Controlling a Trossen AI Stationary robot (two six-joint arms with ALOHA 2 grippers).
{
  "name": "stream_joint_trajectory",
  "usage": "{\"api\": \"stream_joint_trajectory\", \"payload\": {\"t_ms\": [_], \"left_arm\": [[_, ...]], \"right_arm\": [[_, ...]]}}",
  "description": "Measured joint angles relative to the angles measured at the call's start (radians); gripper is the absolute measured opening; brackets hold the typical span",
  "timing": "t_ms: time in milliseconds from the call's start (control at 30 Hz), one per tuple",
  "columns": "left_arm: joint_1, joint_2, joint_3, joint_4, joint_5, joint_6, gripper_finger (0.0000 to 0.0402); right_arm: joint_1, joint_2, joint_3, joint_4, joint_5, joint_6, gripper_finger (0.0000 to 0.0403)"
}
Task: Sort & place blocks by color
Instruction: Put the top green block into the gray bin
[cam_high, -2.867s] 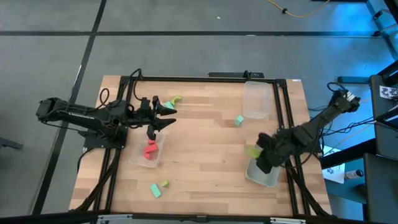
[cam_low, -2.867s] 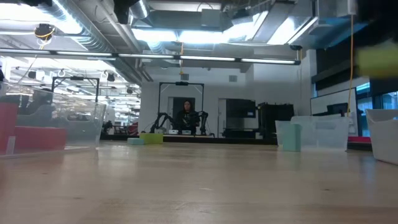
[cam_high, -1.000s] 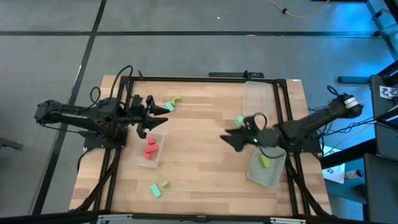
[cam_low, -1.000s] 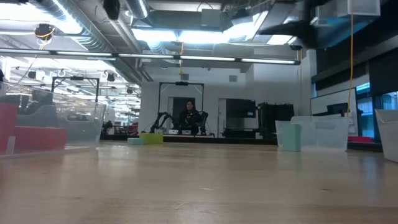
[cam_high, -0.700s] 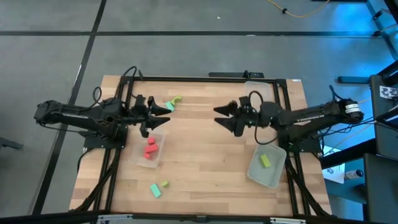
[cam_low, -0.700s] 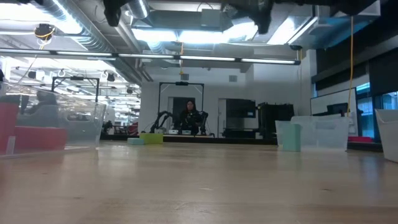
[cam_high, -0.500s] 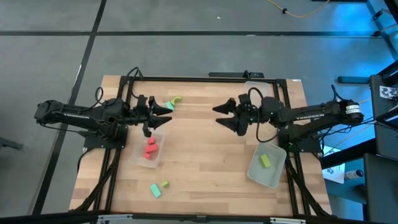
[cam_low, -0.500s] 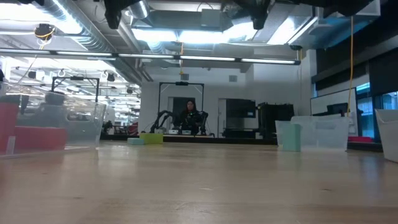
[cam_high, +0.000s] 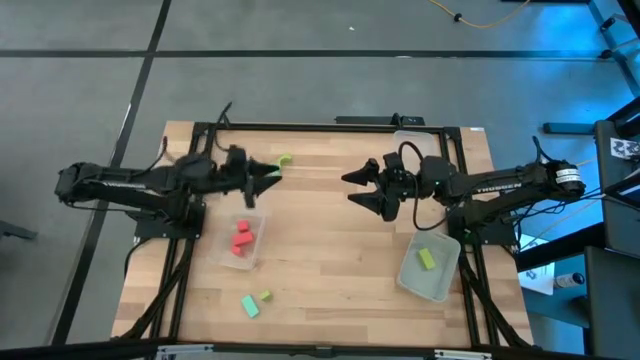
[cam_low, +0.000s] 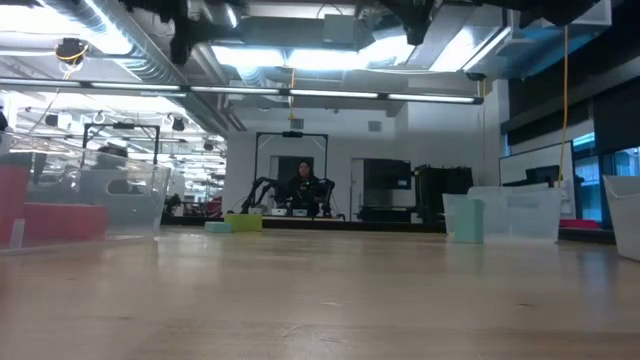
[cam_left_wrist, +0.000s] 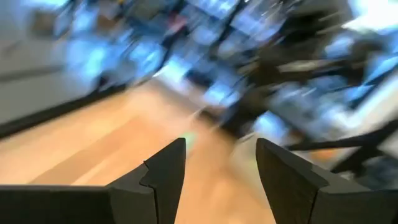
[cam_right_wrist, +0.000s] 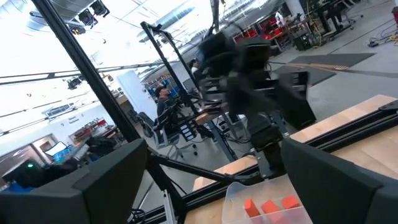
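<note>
Red blocks (cam_high: 240, 238) lie in a clear tray (cam_high: 258, 222) at the left. One yellow-green block (cam_high: 427, 258) lies in a clear tray (cam_high: 408, 280) at the near right. A yellow-green block (cam_high: 284, 159) rests on the table by the far edge. A teal block (cam_high: 249, 306) and another yellow-green block (cam_high: 265, 296) lie near the front edge. My left gripper (cam_high: 264, 177) hovers open and empty above the table, between the red tray and the far block. My right gripper (cam_high: 355, 187) hovers open and empty over the table's middle.
A third clear tray (cam_high: 412, 155) stands at the far right, partly under my right arm. The black frame rails (cam_high: 300, 126) run along the far edge and both sides. Bare wood lies between the two grippers and toward the front middle.
My right gripper has swung from beside the near right tray toward the far edge and the table's middle, rising and rolling, then stopped. My left gripper has turned and shifted slightly toward the far edge. The left stays open; the right has opened. The yellow-green block my right gripper held now lies in the near right tray.
</note>
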Motion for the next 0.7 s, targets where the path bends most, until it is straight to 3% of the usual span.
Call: {"api": "stream_joint_trajectory", "payload": {"t_ms": [167,333,500,700], "left_arm": [[0.272,0.181,0.186,-0.391,0.170,0.039,0.0188],[0.502,0.427,0.246,-0.466,0.353,0.125,0.0188],[0.598,0.660,0.278,-0.463,0.413,0.174,0.0188],[0.621,0.849,0.398,-0.474,0.425,0.261,0.0200]], "right_arm": [[-0.006,0.000,0.000,-0.004,0.008,-0.001,0.0374],[-0.005,0.000,0.001,-0.019,0.008,0.023,0.0374],[-0.005,0.000,0.001,-0.049,0.008,0.060,0.0374],[-0.005,0.000,0.001,-0.051,0.009,0.085,0.0374]]}}
